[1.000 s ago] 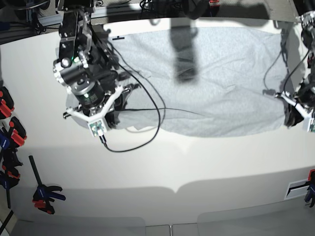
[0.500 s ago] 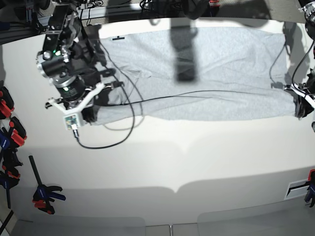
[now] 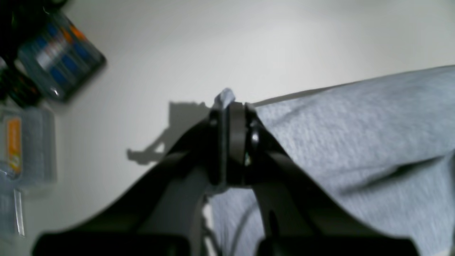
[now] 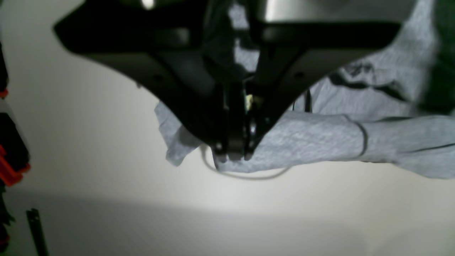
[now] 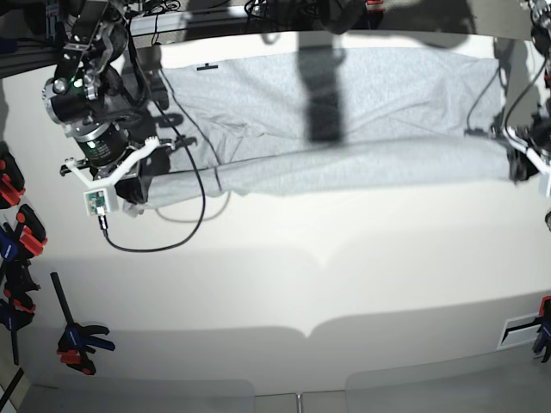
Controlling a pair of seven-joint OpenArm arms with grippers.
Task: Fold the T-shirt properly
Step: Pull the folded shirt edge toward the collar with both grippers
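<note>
Grey cotton, stretched in a long band across the far half of the white table [image 5: 284,284]: the T-shirt [image 5: 344,103] lies flat at the back, its near edge lifted and pulled taut between the two arms.

At the left of the base view, the right gripper [image 5: 129,185] hangs off a steeply bent arm, wrist tipped down and outward, wrist camera facing the near side. Its jaws are pressed together on a bunched corner of cloth; in the right wrist view [image 4: 233,153] a small flap pokes out past the fingertips and a cable's grey shadow curves just beneath.

In the middle the raised edge runs nearly straight, with a soft crease behind it.

At the right edge of the base view, the left gripper [image 5: 521,163] is low and half out of view. Its wrist view [image 3: 229,106] shows the jaws clamped on the other corner, a tuft of cloth sticking out beyond the tips.

The step looks like carrying this edge over for a fold. To do it well, I judge both arms should travel together at equal height, keeping the tension even so the edge lands parallel and unwrinkled, and the cable should stay clear of the cloth
</note>
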